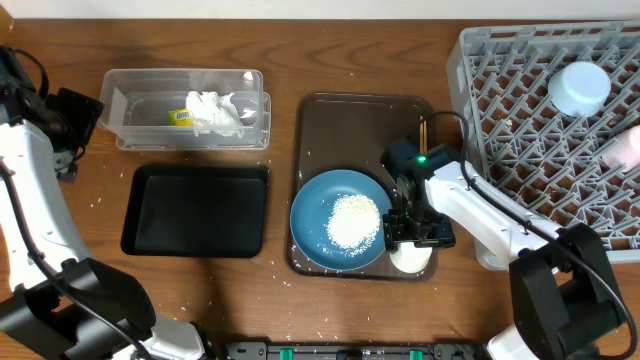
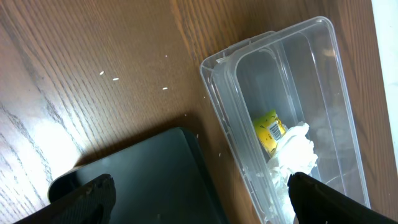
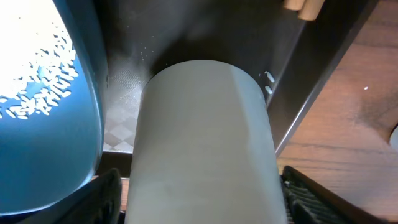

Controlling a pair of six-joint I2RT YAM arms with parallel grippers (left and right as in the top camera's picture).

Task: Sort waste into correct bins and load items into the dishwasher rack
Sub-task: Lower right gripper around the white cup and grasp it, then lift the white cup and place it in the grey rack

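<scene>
My right gripper (image 1: 412, 232) (image 3: 199, 186) is open, with a finger on either side of a white cup (image 1: 410, 260) (image 3: 205, 137) at the brown tray's front right corner; a small gap shows on the left side. The dark-blue plate (image 1: 315, 215) (image 3: 50, 143) holds the rice heap (image 1: 353, 220) (image 3: 37, 81). Chopsticks (image 1: 423, 133) lie at the tray's right side. The clear box (image 1: 130, 100) (image 2: 323, 74) holds the yellow wrapper (image 1: 181, 117) (image 2: 268, 129) and napkin (image 1: 215, 112) (image 2: 295, 152). My left gripper (image 1: 72, 130) (image 2: 199, 193) is open and empty above the black tray (image 1: 195, 210) (image 2: 155, 180).
The brown serving tray (image 1: 340, 130) sits mid-table. The grey rack (image 1: 520, 110) at the right holds the light-blue bowl (image 1: 580, 87) upside down and a pink cup (image 1: 625, 148) at the frame's edge. Stray rice grains dot the wood by the black tray.
</scene>
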